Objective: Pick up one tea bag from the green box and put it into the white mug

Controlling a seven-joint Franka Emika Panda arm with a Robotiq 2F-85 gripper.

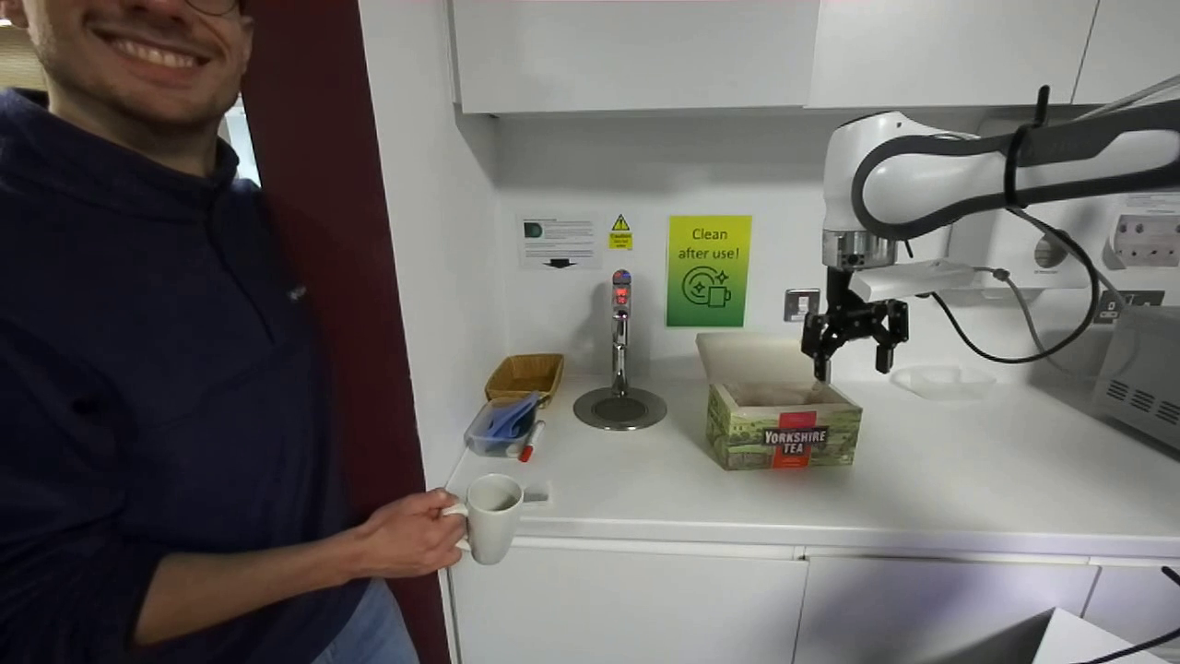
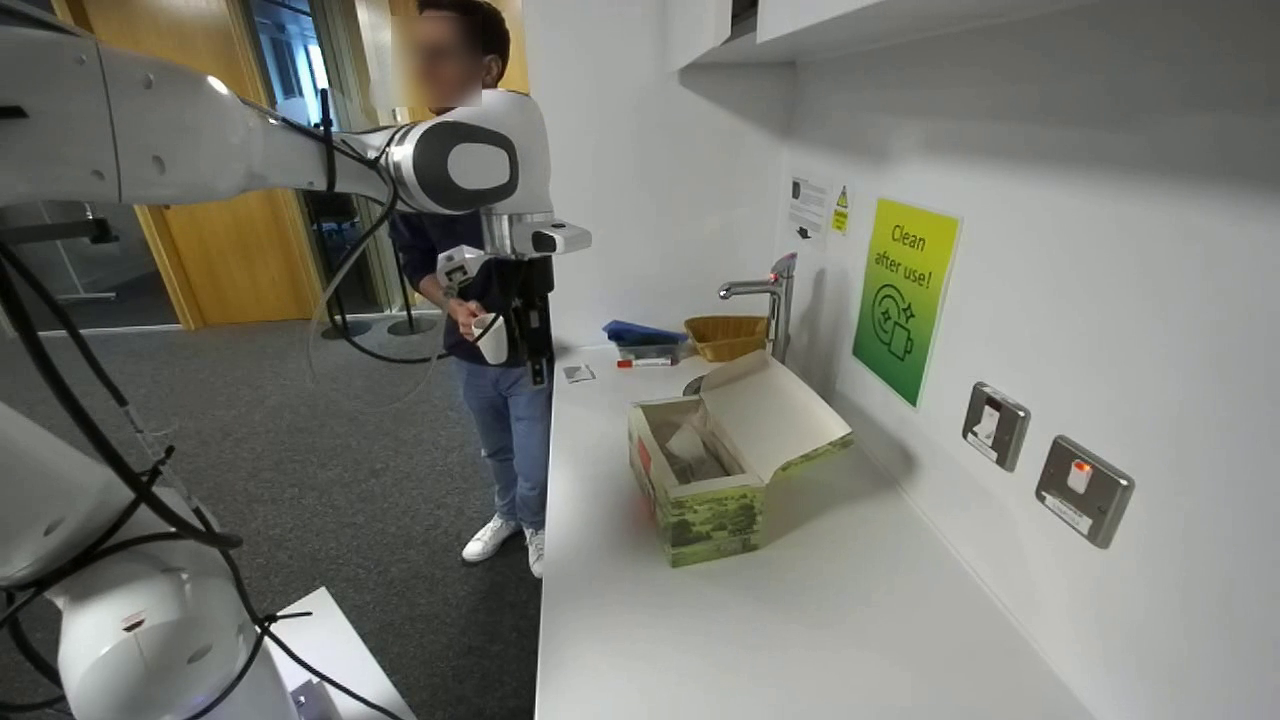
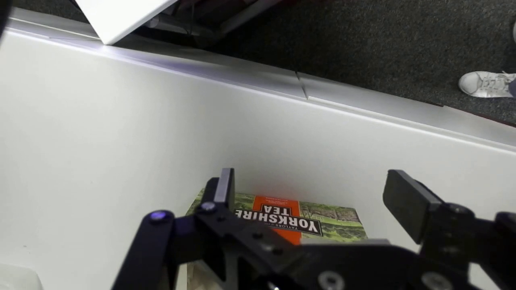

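The green box [image 1: 737, 447] stands on the counter with its lid open in both exterior views [image 2: 715, 525]. Pale tea bags [image 2: 690, 445] show inside it. Its labelled front shows upside down in the wrist view [image 3: 334, 219], partly covered by the gripper. A person holds the white mug [image 1: 493, 527] by the handle at the counter's front edge; it also shows in an exterior view [image 2: 492, 340]. My gripper [image 1: 854, 365] is open, pointing down, higher than the box but out in front of it. It also shows in an exterior view [image 2: 538, 372]. Nothing shows between its spread fingers [image 3: 312, 175].
A yellow-brown tray [image 1: 525, 376], a clear tub [image 1: 489, 443] with blue cloth and a red-capped marker [image 1: 532, 443] lie near the side wall. A tap [image 1: 620, 341] stands beside them. A small flat packet [image 2: 579, 373] lies on the counter. Cupboards [image 1: 645, 55] hang above.
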